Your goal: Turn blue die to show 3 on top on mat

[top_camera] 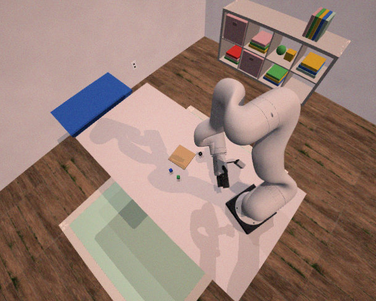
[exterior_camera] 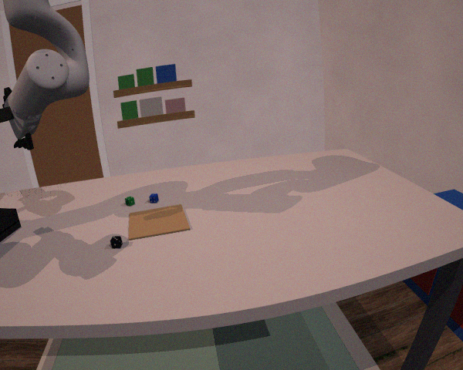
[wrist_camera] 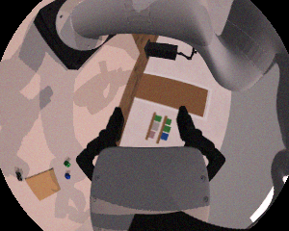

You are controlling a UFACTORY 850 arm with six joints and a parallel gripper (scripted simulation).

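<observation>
The blue die [top_camera: 170, 170] lies on the white table, just off the tan mat [top_camera: 182, 156] near one of its corners. It also shows in the exterior view [exterior_camera: 153, 197] behind the mat [exterior_camera: 158, 221], and tiny in the wrist view [wrist_camera: 67, 176]. Its top face is too small to read. A green die [top_camera: 178, 177] lies close beside it, and a black die [top_camera: 200, 153] lies off the mat's other side. My gripper [top_camera: 223, 181] is open and empty, raised well above the table near the arm's base, away from all the dice. The wrist view shows its spread fingers with nothing between them.
The arm's black base plate [top_camera: 251, 210] sits at the table's near edge. A blue bench [top_camera: 91, 101] stands beyond the table's far end. A shelf unit [top_camera: 279, 48] stands behind the arm.
</observation>
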